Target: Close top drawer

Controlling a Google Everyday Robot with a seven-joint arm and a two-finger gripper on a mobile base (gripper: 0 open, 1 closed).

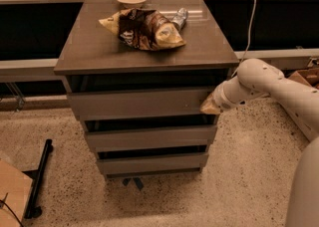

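Standing still: gripper (pixel 211 105) against right end of top drawer (pixel 134 103) front, centre-right of frame (open or clenched, can't tell). Next: probably straight shove inward till flush.

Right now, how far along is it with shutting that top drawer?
Done: the claw is at the right end of the top drawer front, apparently touching it. In hand: standing still, claw open or clenched, can't tell. Left: the drawer sticks out past the two shallower fronts below, with a dark gap under the cabinet top, so it needs pushing in until flush.
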